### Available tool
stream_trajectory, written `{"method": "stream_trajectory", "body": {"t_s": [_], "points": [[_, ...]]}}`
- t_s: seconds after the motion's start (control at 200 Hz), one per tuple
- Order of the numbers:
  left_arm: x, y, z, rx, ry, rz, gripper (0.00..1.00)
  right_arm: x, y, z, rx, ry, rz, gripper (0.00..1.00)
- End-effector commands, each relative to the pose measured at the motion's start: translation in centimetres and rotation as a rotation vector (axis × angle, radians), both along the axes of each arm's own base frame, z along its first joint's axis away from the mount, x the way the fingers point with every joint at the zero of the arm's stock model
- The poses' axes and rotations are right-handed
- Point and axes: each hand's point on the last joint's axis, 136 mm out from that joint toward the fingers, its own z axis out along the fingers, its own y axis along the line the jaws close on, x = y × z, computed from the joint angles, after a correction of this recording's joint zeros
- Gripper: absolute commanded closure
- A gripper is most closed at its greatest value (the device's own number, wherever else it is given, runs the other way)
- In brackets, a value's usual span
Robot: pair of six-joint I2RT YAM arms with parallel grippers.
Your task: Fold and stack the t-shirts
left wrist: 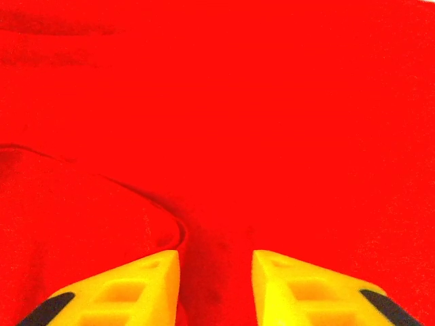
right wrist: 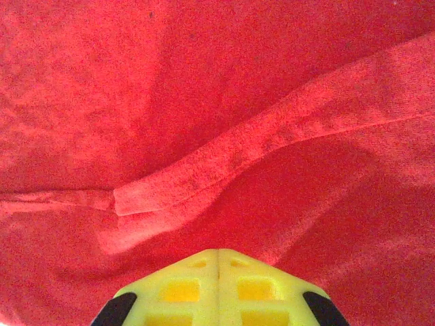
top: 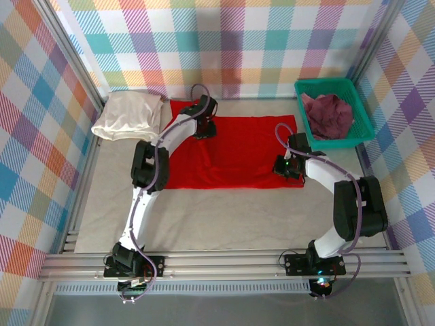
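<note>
Top view, progress: You have one t-shirt folded and laid at the stack place, by my judgement. The red t-shirt [top: 231,153] lies spread flat mid-tabletop [top: 231,217]; the cream-white t-shirt [top: 129,115] sits neatly folded at the far left corner; the maroon-purple t-shirt [top: 327,115] is crumpled inside the green mesh basket [top: 325,82] at the far right.
Top view, grippers: Your left gripper [top: 203,130] is over the red shirt's far left part. Your right gripper [top: 288,168] is at its right edge.
Left wrist view, gripper: The jaws stand parted over smooth red cloth, with nothing between them.
Left wrist view, cloth: A soft raised ridge [left wrist: 178,227] curls just ahead of one finger.
Right wrist view, gripper: The jaws are pressed together. You cannot tell whether any cloth is pinched.
Right wrist view, cloth: A stitched hem [right wrist: 272,136] runs slantwise across wrinkled red fabric.
Left to do: Folding and stacking the red and maroon-purple t-shirts, as I judge it.
</note>
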Motion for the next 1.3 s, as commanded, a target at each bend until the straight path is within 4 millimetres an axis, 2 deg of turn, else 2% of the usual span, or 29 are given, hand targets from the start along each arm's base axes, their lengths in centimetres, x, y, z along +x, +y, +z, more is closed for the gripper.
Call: {"method": "stream_trajectory", "body": {"t_s": [0.0, 0.045, 0.05, 0.105, 0.11, 0.115, 0.14, 0.21, 0.265, 0.32, 0.36, 0.495, 0.525, 0.58, 0.635, 0.665, 0.715, 0.84, 0.94, 0.955, 1.005, 1.125, 1.295], "points": [[-1.0, -0.4, 7.9, -0.076, -0.132, -0.019, 0.6, 0.0, -0.2, 1.6, -0.015, -0.032, 0.006, 1.0], [-1.8, 0.2, 10.0, -0.102, -0.183, -0.01, 0.6, -0.1, -0.3, 1.8, -0.019, -0.036, 0.003, 1.0], [-1.8, 0.2, 9.6, -0.101, -0.179, -0.008, 0.59, -0.1, -0.3, 1.9, -0.02, -0.037, 0.003, 1.0], [-3.1, 1.5, 11.6, -0.103, -0.233, 0.02, 0.57, -0.1, -0.6, 2.7, -0.027, -0.05, -0.006, 1.0], [-3.3, 1.6, 12.2, -0.106, -0.245, 0.022, 0.57, -0.1, -0.6, 2.8, -0.027, -0.053, -0.008, 1.0], [-3.4, 1.8, 11.9, -0.101, -0.239, 0.025, 0.57, -0.1, -0.6, 2.9, -0.028, -0.056, -0.008, 1.0], [-4.2, 2.5, 12.8, -0.098, -0.262, 0.037, 0.57, -0.1, -0.7, 3.3, -0.03, -0.069, -0.013, 1.0], [-6.5, 4.7, 12.7, -0.069, -0.265, 0.075, 0.57, -0.2, -1.4, 4.3, -0.045, -0.099, -0.038, 1.0], [-8.2, 6.6, 12.1, -0.05, -0.253, 0.116, 0.57, -0.5, -2.2, 4.5, -0.049, -0.088, -0.077, 1.0], [-10.1, 8.7, 10.2, -0.032, -0.227, 0.162, 0.57, -0.8, -2.7, 4.2, -0.016, -0.064, -0.111, 1.0], [-11.1, 10.1, 9.1, -0.035, -0.215, 0.188, 0.52, -1.0, -3.0, 3.7, 0.007, -0.044, -0.134, 1.0], [-13.8, 12.9, 4.1, -0.005, -0.104, 0.226, 0.59, -1.3, -3.1, 1.5, 0.0, 0.041, -0.137, 1.0], [-14.3, 13.2, 3.0, -0.006, -0.076, 0.227, 0.62, -1.2, -3.1, 1.0, -0.005, 0.061, -0.134, 1.0], [-15.0, 13.7, 0.9, -0.027, -0.031, 0.242, 0.74, -1.1, -3.0, 0.1, -0.008, 0.09, -0.128, 1.0], [-15.4, 14.5, -0.7, -0.058, 0.0, 0.274, 0.76, -1.0, -2.8, -0.6, -0.006, 0.115, -0.121, 1.0], [-15.5, 14.7, -1.3, -0.072, 0.013, 0.282, 0.84, -1.0, -2.8, -1.0, -0.006, 0.136, -0.117, 1.0], [-15.6, 15.1, -1.7, -0.067, 0.02, 0.291, 0.92, -1.0, -2.5, -1.6, -0.007, 0.171, -0.101, 1.0], [-15.8, 15.8, -2.4, -0.048, 0.033, 0.308, 0.92, -1.0, -2.0, -2.7, -0.012, 0.203, -0.079, 1.0], [-16.4, 16.0, -4.3, -0.119, 0.09, 0.346, 0.97, -1.4, -2.3, -3.7, -0.03, 0.223, -0.085, 1.0], [-16.7, 16.1, -4.7, -0.129, 0.104, 0.353, 1.0, -1.5, -2.3, -3.9, -0.031, 0.226, -0.086, 1.0], [-17.8, 16.5, -5.7, -0.136, 0.138, 0.379, 1.0, -2.1, -2.2, -4.3, -0.021, 0.248, -0.085, 1.0], [-20.8, 17.5, -6.2, -0.124, 0.154, 0.425, 1.0, -4.8, -2.1, -5.5, -0.004, 0.31, -0.09, 1.0], [-24.6, 18.0, -6.1, -0.136, 0.192, 0.454, 1.0, -9.1, -2.6, -5.1, 0.008, 0.349, -0.12, 1.0]]}}
